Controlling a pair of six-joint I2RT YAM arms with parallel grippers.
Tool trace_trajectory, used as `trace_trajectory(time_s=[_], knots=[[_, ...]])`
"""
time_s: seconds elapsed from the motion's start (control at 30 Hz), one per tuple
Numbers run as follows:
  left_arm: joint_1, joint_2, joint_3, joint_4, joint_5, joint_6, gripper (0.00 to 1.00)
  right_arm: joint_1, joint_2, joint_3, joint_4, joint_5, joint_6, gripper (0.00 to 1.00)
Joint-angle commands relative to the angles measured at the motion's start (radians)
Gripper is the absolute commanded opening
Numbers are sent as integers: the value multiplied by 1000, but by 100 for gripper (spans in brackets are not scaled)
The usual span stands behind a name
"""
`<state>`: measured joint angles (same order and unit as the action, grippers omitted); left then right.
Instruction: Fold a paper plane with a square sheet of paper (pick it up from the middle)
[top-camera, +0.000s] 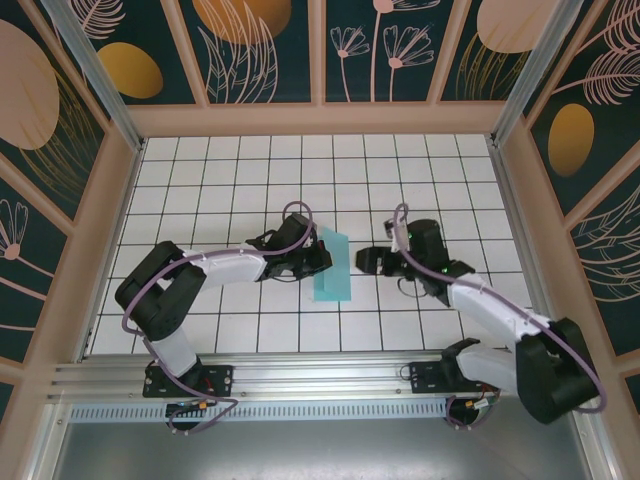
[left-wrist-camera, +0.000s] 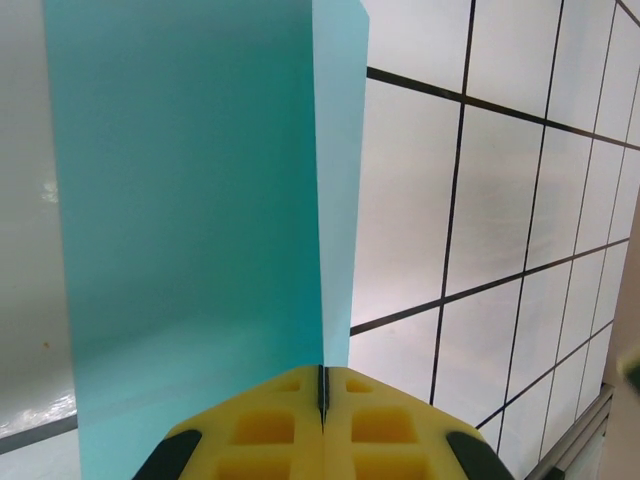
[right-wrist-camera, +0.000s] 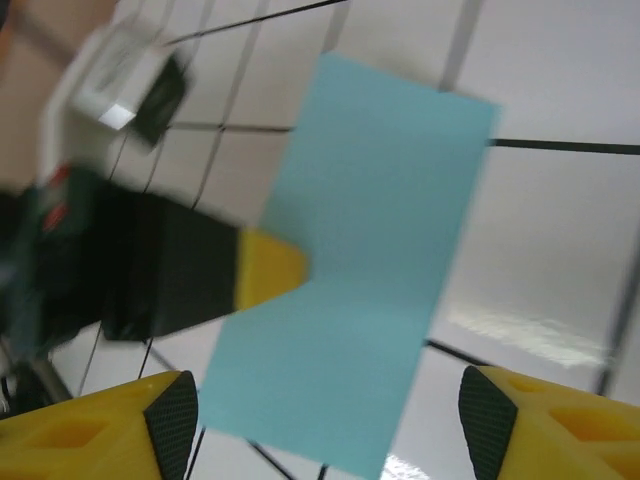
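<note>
The light turquoise sheet of paper (top-camera: 332, 265) is folded over into a narrow rectangle and stands tilted over the middle of the tiled table. My left gripper (top-camera: 318, 258) is shut on its left edge. In the left wrist view the yellow pads (left-wrist-camera: 380, 420) meet with the paper's (left-wrist-camera: 200, 200) two layers rising from between them. My right gripper (top-camera: 368, 260) is open just right of the sheet and apart from it. In the right wrist view the paper (right-wrist-camera: 370, 270) lies ahead of my right gripper (right-wrist-camera: 330, 425), whose jaws stand wide, and the left gripper's yellow fingertip (right-wrist-camera: 270, 270) pinches it from the left.
The white grid-tiled table (top-camera: 230, 180) is enclosed on three sides by tall wood-framed walls (top-camera: 320, 120). Both arm bases sit on the metal rail (top-camera: 320, 380) at the near edge. The two arms reach in toward the centre from either side.
</note>
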<state>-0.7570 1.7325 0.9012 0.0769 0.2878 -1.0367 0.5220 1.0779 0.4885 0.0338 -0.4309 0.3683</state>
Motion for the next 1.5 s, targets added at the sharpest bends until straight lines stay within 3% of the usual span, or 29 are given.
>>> trace_trajectory(time_s=[0.0, 0.17, 0.27, 0.5, 0.73, 0.93, 1.27, 1.47], knots=[[5, -1, 10, -8, 6, -16, 6, 155, -76, -75, 92, 199, -83, 70], [5, 8, 15, -1, 19, -25, 7, 422, -80, -148, 201, 487, -161, 70], [5, 9, 16, 1, 23, -23, 7, 515, -42, -162, 265, 638, -227, 71], [5, 20, 23, 3, 30, -22, 8, 603, 123, -110, 351, 744, -342, 71], [6, 17, 27, 3, 28, -25, 8, 629, 258, -73, 412, 821, -370, 72], [6, 25, 30, 1, 34, -21, 8, 634, 339, -31, 398, 864, -423, 55], [5, 28, 30, 0, 30, -20, 9, 636, 328, -14, 392, 850, -418, 34], [6, 32, 29, -3, 27, -22, 10, 636, 312, -18, 380, 844, -405, 13]])
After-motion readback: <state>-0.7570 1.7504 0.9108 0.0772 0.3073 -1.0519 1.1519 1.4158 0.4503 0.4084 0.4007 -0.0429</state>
